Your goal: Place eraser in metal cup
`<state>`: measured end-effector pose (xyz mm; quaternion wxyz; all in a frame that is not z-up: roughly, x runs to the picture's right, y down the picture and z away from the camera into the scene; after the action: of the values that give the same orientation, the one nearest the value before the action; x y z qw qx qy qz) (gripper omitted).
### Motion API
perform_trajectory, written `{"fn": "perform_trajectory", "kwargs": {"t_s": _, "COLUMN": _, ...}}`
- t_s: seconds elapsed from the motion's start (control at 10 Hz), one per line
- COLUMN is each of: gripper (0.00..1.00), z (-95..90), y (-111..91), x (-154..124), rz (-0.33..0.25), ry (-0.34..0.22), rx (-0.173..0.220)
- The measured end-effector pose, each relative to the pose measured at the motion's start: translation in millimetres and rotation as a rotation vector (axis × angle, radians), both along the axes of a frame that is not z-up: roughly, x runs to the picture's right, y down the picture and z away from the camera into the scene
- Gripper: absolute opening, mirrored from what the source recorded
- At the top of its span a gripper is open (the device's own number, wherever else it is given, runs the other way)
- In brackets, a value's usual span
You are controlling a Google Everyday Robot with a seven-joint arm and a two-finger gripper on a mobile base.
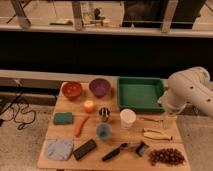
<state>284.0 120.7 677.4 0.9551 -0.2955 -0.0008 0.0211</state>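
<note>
1. Claw (169, 120) hangs below the white arm (190, 87) over the surface's (62, 132) right side, spread wide and empty.
2. Eraser (85, 149) lies at the near edge, well apart from the claw. The metal cup (104, 113) stands mid-surface. The task looks barely begun, so the next move is reaching across to the eraser.
3. Picture edge cuts off the arm.

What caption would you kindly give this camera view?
Robot hand hovers over wooden table, far from flat black eraser and shiny metal cup.
</note>
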Motion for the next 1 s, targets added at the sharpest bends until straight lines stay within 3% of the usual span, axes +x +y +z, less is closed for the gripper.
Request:
{"fn": "perform_trajectory", "kwargs": {"t_s": 0.7, "gripper": 0.8, "z": -27.5, "y": 28, "x": -52, "rz": 0.034, "ry": -0.257, "rx": -0.084}}
{"fn": "perform_trajectory", "kwargs": {"t_s": 0.8, "gripper": 0.8, "z": -36.4, "y": 37, "x": -69, "rz": 0.027, "ry": -0.33, "rx": -0.067}}
{"fn": "perform_trajectory", "kwargs": {"t_s": 1.0, "gripper": 0.8, "z": -48.2, "y": 52, "x": -89, "rz": 0.003, "ry": -0.425, "rx": -0.029}}
